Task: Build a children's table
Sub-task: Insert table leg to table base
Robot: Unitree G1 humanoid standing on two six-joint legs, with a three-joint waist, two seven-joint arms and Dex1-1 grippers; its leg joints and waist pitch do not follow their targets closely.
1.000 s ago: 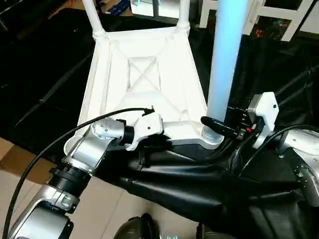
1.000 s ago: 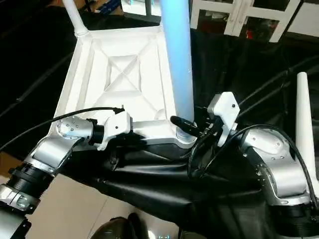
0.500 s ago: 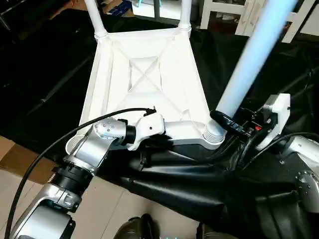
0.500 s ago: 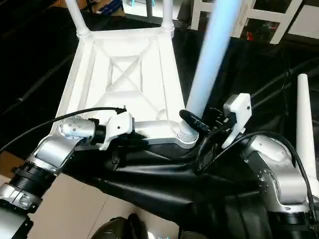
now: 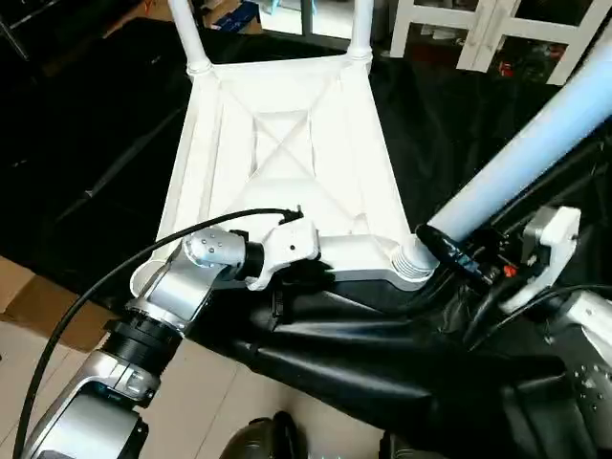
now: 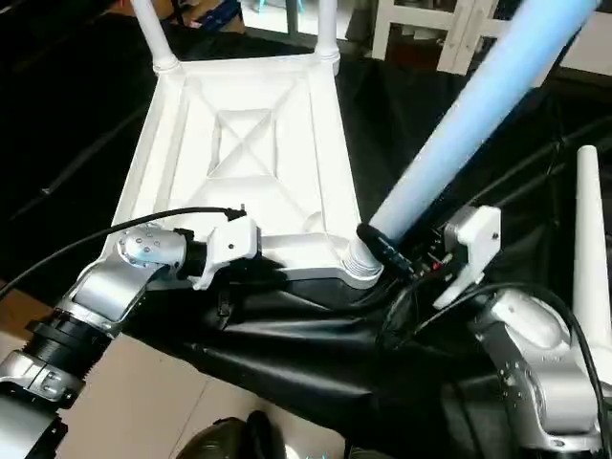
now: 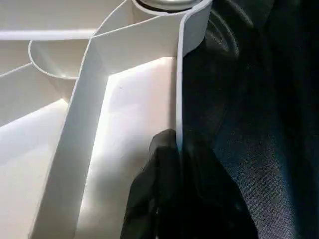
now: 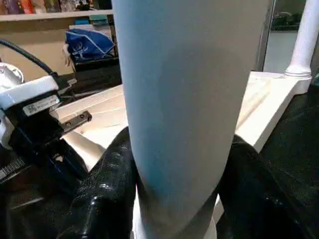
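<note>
Change since a second ago: the gripped leg point(image 6: 469, 134) stood upright in the near right corner socket point(image 6: 361, 266) and now leans far over toward the robot's right, its foot end still at the socket; the table top has not moved
Right gripper point(image 8: 174, 164): black fingers point(image 8: 107, 189) clamped on either side of the leg's lower end, just above the socket
Left gripper point(image 7: 177, 149): closed onto the near edge wall of the table top point(image 5: 277, 172), one finger point(image 7: 159, 199) inside the rim, the other outside over the black sheet
Table top: white plastic, lying upside down on the black sheet point(image 5: 440, 134), X-shaped ribs around a square panel in the middle, raised ribs running to the corners
Other legs: two point(image 5: 186, 33) and point(image 5: 361, 24) stand upright in the far corner sockets; a fourth leg point(image 6: 591, 249) lies loose on the sheet, well to the right of the top, beside the right forearm
Near left corner: covered by the left forearm, so cannot tell how its socket looks
Edges: the near rim runs along the sheet's folded front, just beyond which bare tiled floor point(image 5: 210, 402) shows
Open room: dark sheet spreads wide on both long sides of the top; a white frame point(image 5: 478, 38) stands past the far right
</note>
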